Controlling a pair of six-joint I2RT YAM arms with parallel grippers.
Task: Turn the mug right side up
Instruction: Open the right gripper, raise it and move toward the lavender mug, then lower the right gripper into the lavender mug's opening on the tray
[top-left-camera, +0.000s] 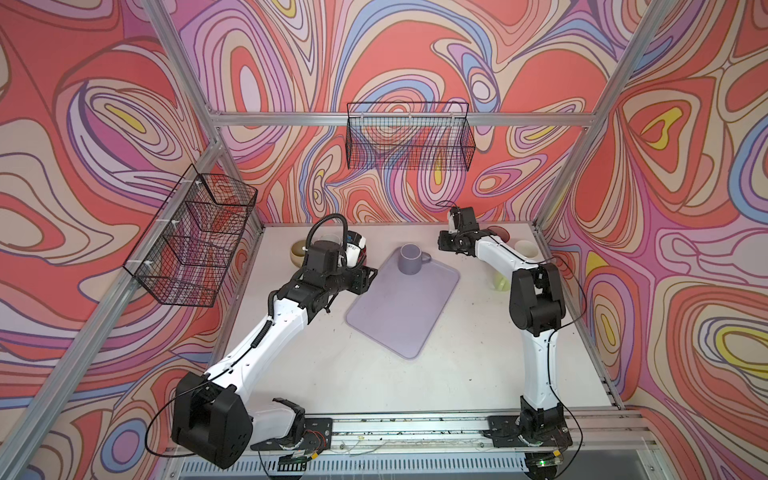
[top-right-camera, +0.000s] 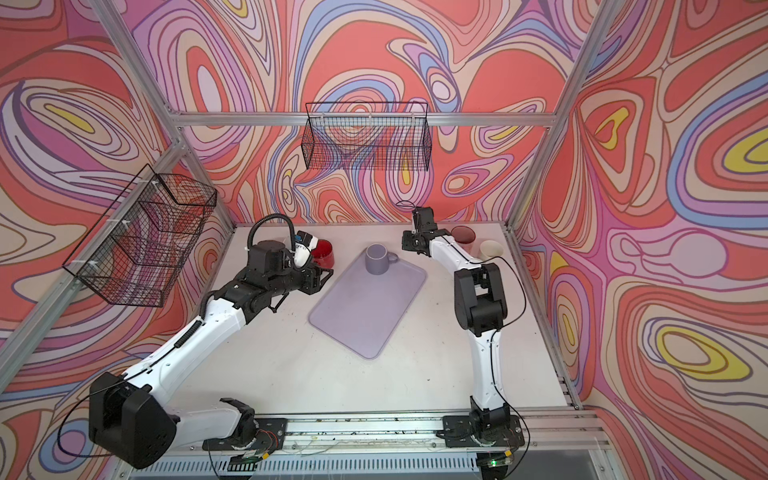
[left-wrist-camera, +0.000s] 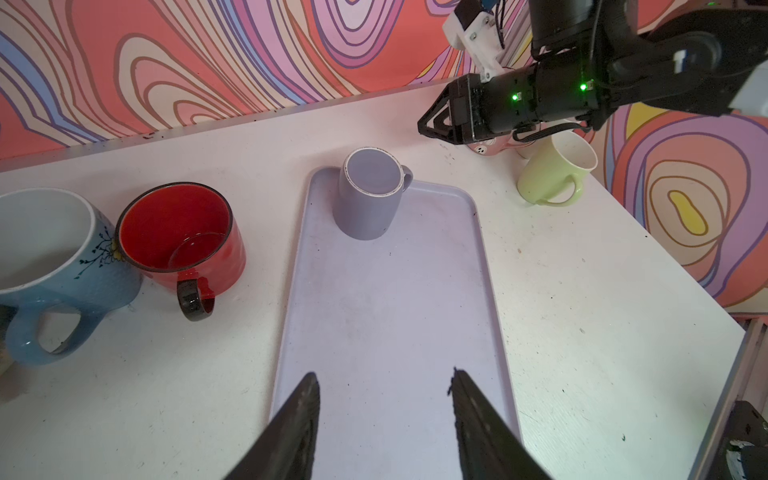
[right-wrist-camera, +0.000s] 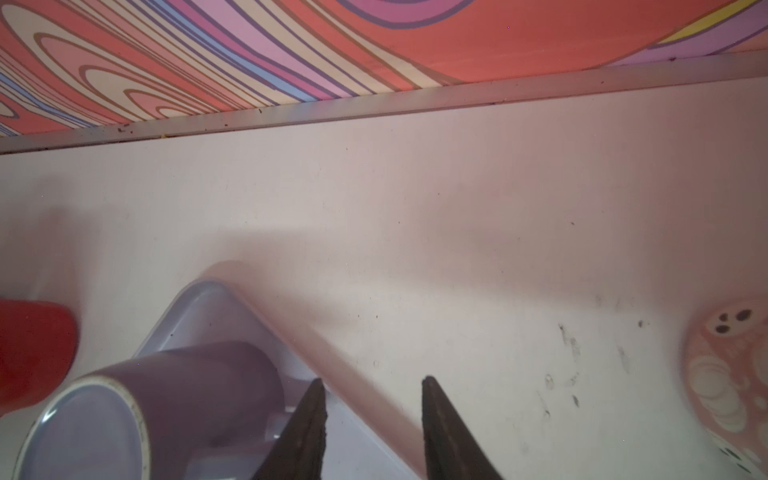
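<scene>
While mug (top-left-camera: 410, 258) sits inverted at tray's (top-left-camera: 399, 328) far end: left gripper (left-wrist-camera: 384, 378), right gripper (right-wrist-camera: 372, 380) both empty, jaws apart. Advised: right straddles handle squarely, clamps firmly, lifts clear before rotating.

My left arm (top-left-camera: 282, 324) reaches forward, its left gripper (left-wrist-camera: 383, 376) turned toward the middle, jaws parted and empty. My right arm (top-left-camera: 536, 357) bends at the elbow; my right gripper (right-wrist-camera: 372, 381) faces the middle, jaws apart, holding nothing.
</scene>
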